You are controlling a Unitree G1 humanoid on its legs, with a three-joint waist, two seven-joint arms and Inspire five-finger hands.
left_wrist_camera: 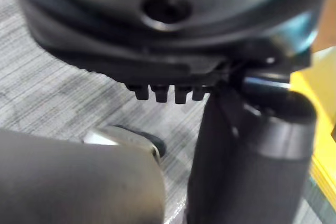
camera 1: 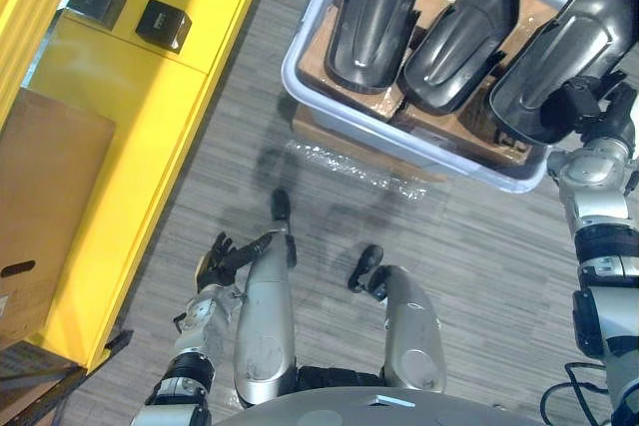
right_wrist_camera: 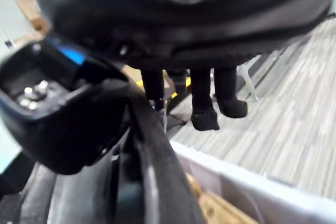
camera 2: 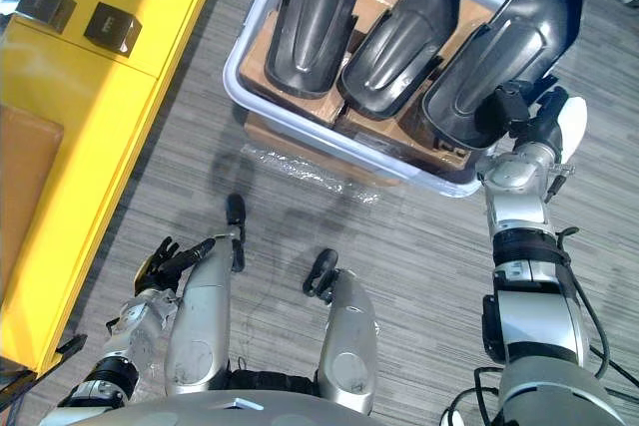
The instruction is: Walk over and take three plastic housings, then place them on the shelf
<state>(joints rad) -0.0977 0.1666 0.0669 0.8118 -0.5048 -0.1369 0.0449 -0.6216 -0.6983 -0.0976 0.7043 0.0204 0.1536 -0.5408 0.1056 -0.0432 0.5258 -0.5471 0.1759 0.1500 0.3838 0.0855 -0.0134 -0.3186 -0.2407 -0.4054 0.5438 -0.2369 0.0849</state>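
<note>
Gripping a housing [camera 2: 499, 47] over grey carpet [camera 2: 419, 236], right hand [camera 2: 524, 112]; left hand [camera 2: 165, 258] hangs relaxed.

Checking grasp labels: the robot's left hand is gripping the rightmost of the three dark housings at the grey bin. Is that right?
No: it is the right hand that grips the rightmost housing at the grey bin, as the right eye view shows. The left hand hangs open and low, holding nothing.

Three housings [camera 1: 459, 42] lie side by side in a tote [camera 1: 290, 72] at upper right, the rightmost overlapping its right rim. A shelf [camera 1: 150, 147] runs down the left, with small boxes [camera 1: 162, 24] on it at upper left.
</note>
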